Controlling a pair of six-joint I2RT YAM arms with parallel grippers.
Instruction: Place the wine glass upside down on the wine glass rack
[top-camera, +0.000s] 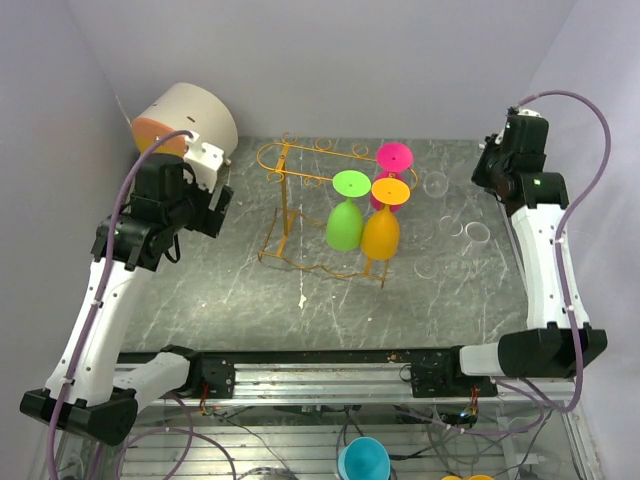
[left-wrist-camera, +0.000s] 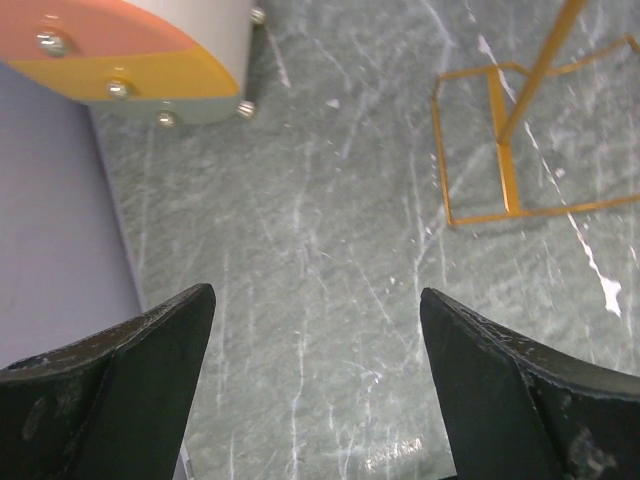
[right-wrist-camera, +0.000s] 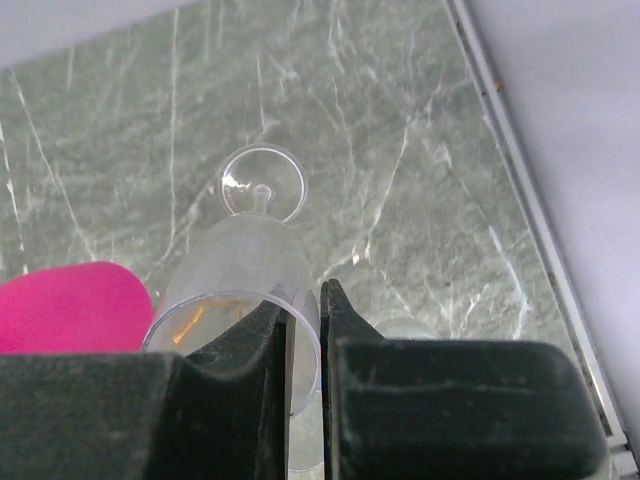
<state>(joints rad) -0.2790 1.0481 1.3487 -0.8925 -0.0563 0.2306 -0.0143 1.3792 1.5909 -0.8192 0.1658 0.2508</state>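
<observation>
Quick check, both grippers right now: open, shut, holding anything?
Left gripper: open, nothing between its fingers.
Right gripper: shut on the rim of the clear stemmed wine glass.

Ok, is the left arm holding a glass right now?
No, the left wrist view shows its jaws spread wide apart, with only the marble table visible between them.

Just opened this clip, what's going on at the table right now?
The right claw is shut on the rim of a clear wine glass, whose foot points away from the claw. The left claw hangs open over bare tabletop near the base of the wine glass rack, holding nothing. A green glass, an orange glass and a pink glass already hang upside down on the rack; the clear one is not there yet.
</observation>
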